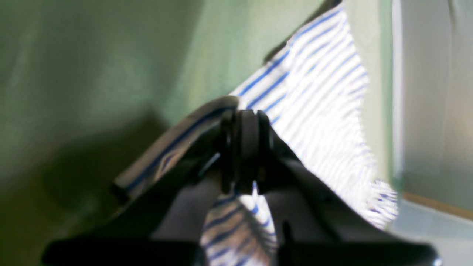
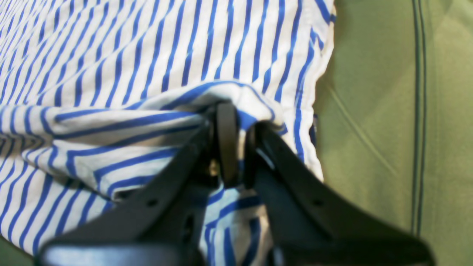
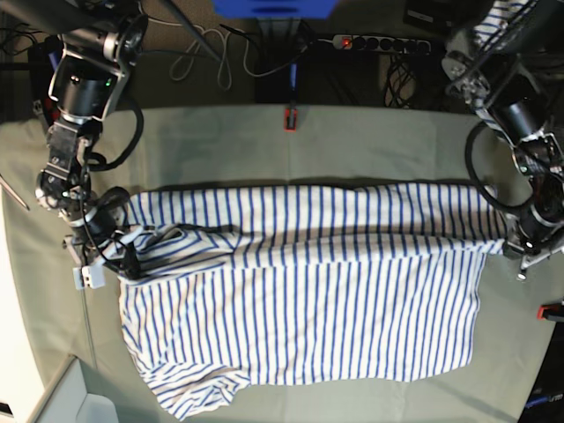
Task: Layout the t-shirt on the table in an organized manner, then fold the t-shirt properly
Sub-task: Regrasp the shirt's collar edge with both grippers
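The t-shirt, white with thin blue stripes, lies stretched wide across the table, its upper band pulled taut between the two arms. My right gripper is at the base view's left, shut on a bunched fold of the t-shirt; its black fingers pinch the fabric. My left gripper is at the base view's right, shut on the shirt's end. In the left wrist view the gripper clamps striped cloth above the table.
A red clamp sits on the table's far edge and another on the right edge. A power strip and cables lie beyond the far edge. A pale box stands at the lower left corner.
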